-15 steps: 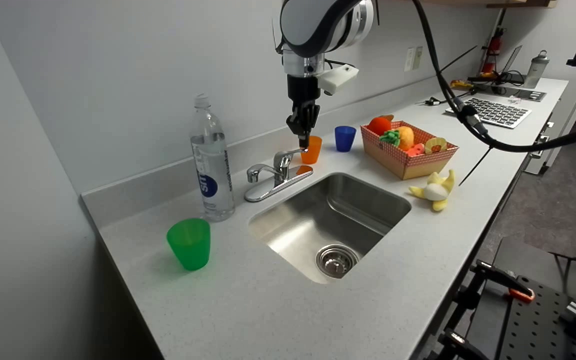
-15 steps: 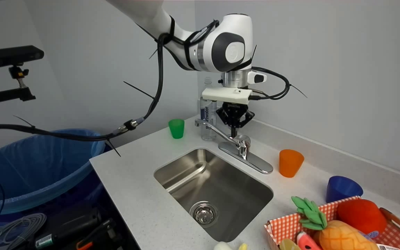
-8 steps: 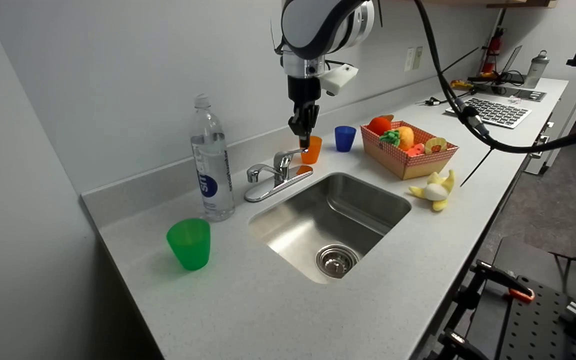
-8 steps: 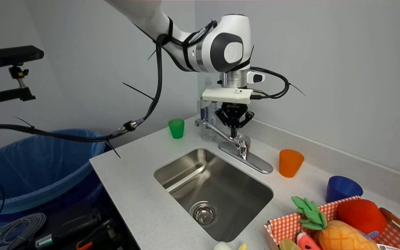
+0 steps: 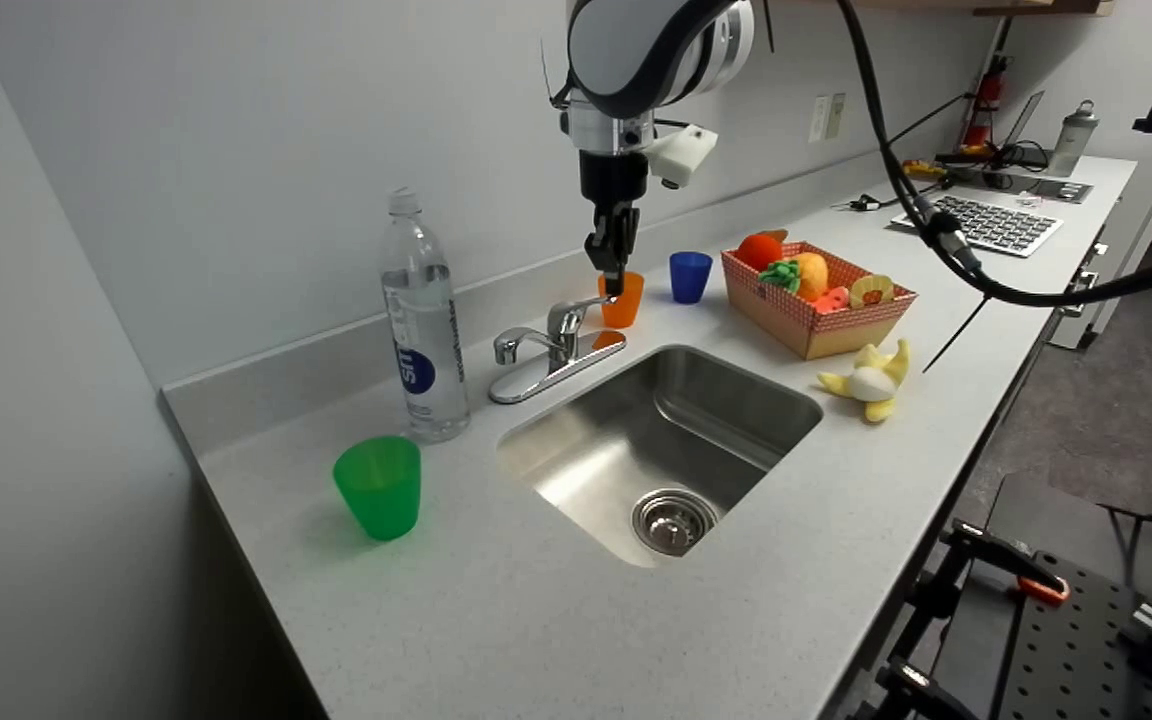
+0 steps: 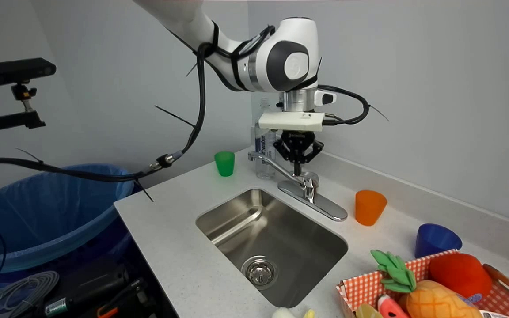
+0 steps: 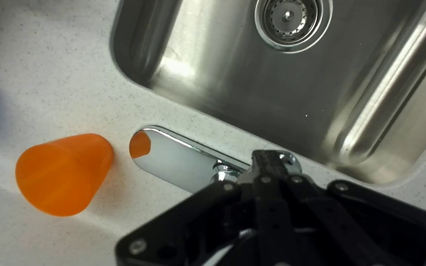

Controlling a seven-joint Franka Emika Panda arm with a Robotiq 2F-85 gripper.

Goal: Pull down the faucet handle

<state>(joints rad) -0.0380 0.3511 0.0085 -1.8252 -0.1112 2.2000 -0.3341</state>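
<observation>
The chrome faucet handle (image 5: 591, 303) sticks out from the top of the small faucet body (image 5: 564, 335), above the chrome spout (image 6: 279, 167). My black gripper (image 5: 614, 288) points straight down with its fingers together. In an exterior view its fingertips are at the handle's outer end, touching it or very close. In an exterior view the gripper (image 6: 297, 169) stands behind the spout, next to the faucet body. In the wrist view the shut fingertips (image 7: 270, 157) cover most of the faucet. A rounded chrome piece shows beside them; I cannot tell which part it is.
The steel sink (image 6: 232, 256) is in front of the faucet. An orange cup (image 6: 369, 207), a blue cup (image 5: 689, 278) and a fruit basket (image 5: 766, 320) stand on one side. A clear water bottle (image 5: 421, 350) and a green cup (image 5: 381, 490) stand on the other.
My gripper has shifted very slightly, a little to the right in an exterior view and a little to the left in an exterior view. The handle shows no clear movement.
</observation>
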